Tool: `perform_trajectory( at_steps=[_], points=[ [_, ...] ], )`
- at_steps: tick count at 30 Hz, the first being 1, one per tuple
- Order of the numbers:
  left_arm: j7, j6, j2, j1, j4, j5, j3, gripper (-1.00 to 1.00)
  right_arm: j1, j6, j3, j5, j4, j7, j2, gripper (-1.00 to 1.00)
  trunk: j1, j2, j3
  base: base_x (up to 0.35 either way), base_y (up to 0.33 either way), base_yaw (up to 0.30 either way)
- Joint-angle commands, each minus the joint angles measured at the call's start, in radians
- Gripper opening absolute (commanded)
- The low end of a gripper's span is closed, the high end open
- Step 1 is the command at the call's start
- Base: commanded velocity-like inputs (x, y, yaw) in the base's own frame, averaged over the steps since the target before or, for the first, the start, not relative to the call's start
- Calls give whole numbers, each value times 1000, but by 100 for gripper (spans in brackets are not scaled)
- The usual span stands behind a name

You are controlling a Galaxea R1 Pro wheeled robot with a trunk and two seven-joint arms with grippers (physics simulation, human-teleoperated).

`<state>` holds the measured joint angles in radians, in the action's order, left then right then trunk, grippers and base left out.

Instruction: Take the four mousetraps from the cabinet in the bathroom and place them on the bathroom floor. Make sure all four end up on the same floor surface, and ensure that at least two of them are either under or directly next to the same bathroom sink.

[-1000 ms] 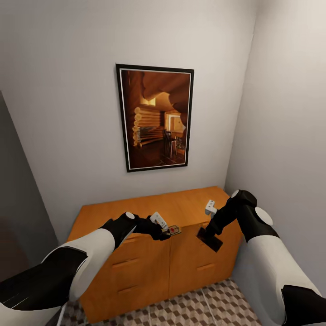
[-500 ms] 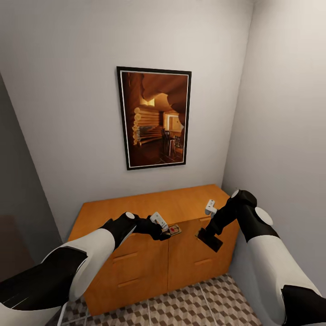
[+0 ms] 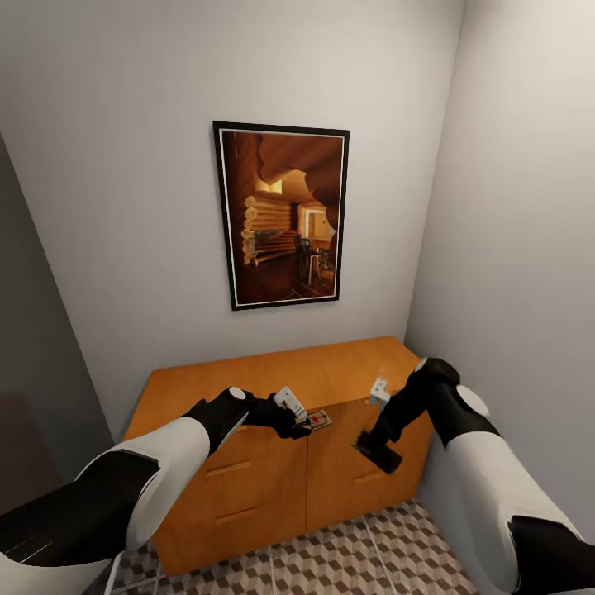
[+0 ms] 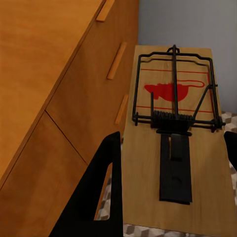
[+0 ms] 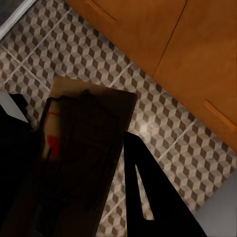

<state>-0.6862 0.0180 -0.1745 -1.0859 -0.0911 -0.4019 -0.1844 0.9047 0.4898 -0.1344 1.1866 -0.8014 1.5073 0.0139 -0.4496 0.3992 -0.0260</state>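
Here, two traps are seen carried, one per arm, in front of the cabinet [image 3: 273, 430]. In the head view the left gripper [image 3: 307, 420] is held just off the cabinet's front top edge, pinching a mousetrap [image 3: 317, 421] that lies about flat, wire side up. In the left wrist view the same trap [image 4: 175, 148] is shown close up: tan board, dark wire frame and spring, red mark, w/ one black finger [image 4: 101, 192] pressed against its long edge; the other finger is barely seen at the pic's edge. Drawer fronts w/ slim handles are visible beside it.

The right gripper [image 3: 376, 450] is held lower, in front of the cabinet's right-hand drawers, closed on a second trap [image 3: 379, 452], which looks dark and tilted in the head view. In the right wrist view that trap [image 5: 81, 148] is seen in shadow, red mark faint, gripped between the fingers [image 5: 143, 182] above the cube-pattern tile floor [image 5: 163, 118].

A framed picture [image 3: 281, 215] is hung on the wall above the cabinet.
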Motion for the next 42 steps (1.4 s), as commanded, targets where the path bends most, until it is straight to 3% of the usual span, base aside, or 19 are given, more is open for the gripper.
perform_trajectory(
  at_steps=[1, 11, 16, 18, 23, 24, 30, 33, 34, 36, 38, 40, 42],
  points=[
    [-1, 0, 0, 0, -1, 2, -6, -100, 0, 10, -4, 3, 14, 0, -1, -100, 0, 1, 0, 0, 0, 0],
    [-1, 0, 0, 0, -1, 1, -4, -100, 0, 12, -5, 4, 84, -24, -1, -100, 0, 1, 0, 0, 0, 0],
    [5, 1, 0, 3, 52, 2, -1, -100, 0, 13, -8, 0, 105, -81, -3, -100, 0, 1, 0, 0, 0, 0],
    [25, 1, 0, 6, 99, 4, 0, -100, 0, 12, -23, -1, 108, -117, -4, -100, 0, 1, 0, 0, 0, 0],
    [99, 1, 0, 49, 163, 45, 6, -100, 0, 9, -132, -2, 166, -188, -6, -100, 0, 1, 0, 0, 0, 0],
    [124, 2, 0, 80, 167, 76, 7, -100, 0, 0, -168, -1, 197, -233, -6, -100, 0, 1, 0, 0, 0, 0],
    [306, 52, 0, 207, 172, 183, 8, -100, 0, -130, -274, -1, 399, -490, -4, -100, 0, 1, 0, 0, 0, 0],
    [381, 55, 0, 259, 172, 262, 9, -100, -3, -196, -371, -1, 505, -646, 3, -100, 0, 1, 0, 0, 0, 0],
    [416, 52, 0, 289, 172, 322, 9, -100, -18, -263, -448, -1, 560, -751, 7, -100, 0, 1, 0, 0, 0, 0],
    [442, 38, 0, 331, 172, 396, 9, -100, -53, -347, -540, 0, 619, -879, 11, -100, 0, 1, 0, 0, 0, 0],
    [451, 14, 0, 360, 172, 440, 9, -100, -87, -390, -592, 0, 656, -958, 12, -100, 0, 1, 0, 0, 0, 0],
    [458, -51, 43, 425, 172, 510, 9, -100, -160, -462, -641, -1, 710, -1086, 12, -100, 0, 1, 0, 0, 0, 0],
    [460, -101, 69, 479, 172, 553, 10, -100, -206, -525, -652, -3, 732, -1156, 12, -100, 0, 1, 0, 0, 0, 0]
  ],
)
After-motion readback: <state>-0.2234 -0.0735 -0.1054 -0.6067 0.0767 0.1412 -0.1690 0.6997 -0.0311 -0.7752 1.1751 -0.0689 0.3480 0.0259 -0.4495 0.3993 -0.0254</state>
